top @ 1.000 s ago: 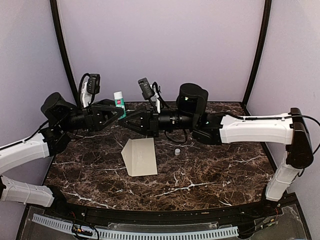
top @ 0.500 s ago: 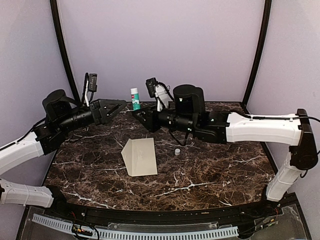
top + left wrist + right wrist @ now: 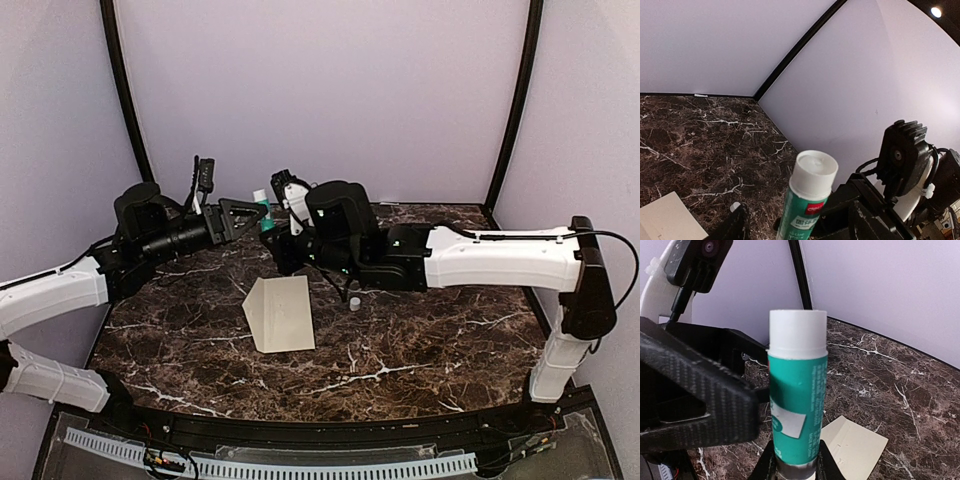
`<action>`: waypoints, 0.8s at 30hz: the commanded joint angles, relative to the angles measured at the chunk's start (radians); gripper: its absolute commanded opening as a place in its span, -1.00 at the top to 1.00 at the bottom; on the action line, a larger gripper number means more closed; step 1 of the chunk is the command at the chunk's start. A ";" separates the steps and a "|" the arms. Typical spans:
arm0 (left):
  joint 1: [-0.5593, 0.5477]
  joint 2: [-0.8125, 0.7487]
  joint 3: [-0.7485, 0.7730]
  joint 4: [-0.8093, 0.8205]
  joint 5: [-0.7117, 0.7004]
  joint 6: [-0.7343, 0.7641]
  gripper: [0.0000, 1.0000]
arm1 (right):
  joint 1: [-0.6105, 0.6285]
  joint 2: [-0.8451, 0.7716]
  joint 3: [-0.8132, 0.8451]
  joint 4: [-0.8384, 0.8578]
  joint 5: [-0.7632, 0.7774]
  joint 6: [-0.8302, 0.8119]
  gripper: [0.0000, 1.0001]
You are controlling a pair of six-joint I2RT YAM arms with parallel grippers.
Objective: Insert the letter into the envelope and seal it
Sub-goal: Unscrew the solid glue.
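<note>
1. Near the middle of the marble table (image 3: pixel 430 360) in the overhead view, the envelope (image 3: pixel 282 315) lies flat a little left of centre, with neither arm touching it.
2. Its long axis runs almost straight up the frame, from bottom to top. The pointed flap sticks out sideways and aims at the frame's left edge.
3. Just right of the envelope's upper corner, a small grey cap (image 3: pixel 354 300) stands on the marble. It is apart from the paper and sits under the right arm.
4. Farther back, above the envelope in the frame, both arms meet at a green glue stick (image 3: pixel 797 405).
5. The right gripper (image 3: pixel 795 467) comes in from the right side of the frame with its jaws clamped on the stick's lower end. In its wrist view the tube stands upright, white end at the top.
6. The left gripper (image 3: pixel 252 209) reaches in from the left with its jaws apart and the tube between them. In its wrist view one finger (image 3: pixel 737 225) stands clear of the tube; whether the other touches it I cannot tell.
7. Behind everything, a plain lilac wall (image 3: pixel 330 90) fills the top of the frame.
</note>
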 commanded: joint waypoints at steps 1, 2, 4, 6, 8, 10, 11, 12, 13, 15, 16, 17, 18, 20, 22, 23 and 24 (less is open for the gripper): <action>-0.003 0.012 0.022 0.019 -0.012 -0.032 -0.22 | 0.019 0.024 0.058 0.002 0.040 -0.035 0.97; -0.003 0.016 0.021 0.027 -0.004 -0.039 -0.19 | 0.019 0.028 0.062 0.002 0.035 -0.036 0.97; -0.004 0.029 0.020 0.045 0.010 -0.050 -0.11 | 0.019 0.030 0.063 0.002 0.026 -0.039 0.97; -0.005 0.041 0.021 0.060 0.021 -0.058 0.02 | 0.019 0.030 0.063 0.001 0.017 -0.043 0.97; -0.006 0.050 0.022 0.066 0.028 -0.060 0.24 | 0.020 0.029 0.063 0.003 0.008 -0.046 0.97; -0.006 0.054 0.021 0.068 0.030 -0.058 0.48 | 0.020 0.026 0.060 0.002 -0.006 -0.047 0.96; -0.006 0.053 0.021 0.071 0.032 -0.053 0.58 | 0.019 0.024 0.057 0.002 -0.018 -0.048 0.96; -0.007 0.051 0.020 0.073 0.038 -0.052 0.63 | 0.019 0.021 0.052 0.002 -0.033 -0.051 0.97; -0.007 0.049 0.019 0.080 0.042 -0.048 0.76 | 0.018 0.018 0.047 0.004 -0.052 -0.053 0.97; -0.007 0.042 0.011 0.098 0.059 -0.041 0.91 | 0.013 0.001 0.028 0.026 -0.097 -0.054 0.97; -0.007 0.038 0.007 0.105 0.071 -0.039 0.95 | 0.005 -0.011 0.012 0.044 -0.127 -0.050 0.97; -0.006 0.029 -0.006 0.125 0.079 -0.032 1.00 | -0.004 -0.025 -0.010 0.068 -0.161 -0.040 0.97; -0.006 0.021 -0.013 0.136 0.095 -0.028 1.00 | -0.017 -0.044 -0.035 0.096 -0.212 -0.029 0.97; -0.007 -0.008 -0.038 0.185 0.125 -0.014 1.00 | -0.049 -0.080 -0.092 0.191 -0.355 0.003 0.96; -0.007 -0.020 -0.053 0.216 0.182 0.002 1.00 | -0.082 -0.103 -0.142 0.280 -0.523 0.047 0.96; -0.007 -0.021 -0.054 0.222 0.235 0.018 1.00 | -0.098 -0.108 -0.160 0.326 -0.605 0.073 0.95; -0.007 -0.024 -0.054 0.242 0.265 0.024 1.00 | -0.108 -0.110 -0.176 0.371 -0.677 0.099 0.95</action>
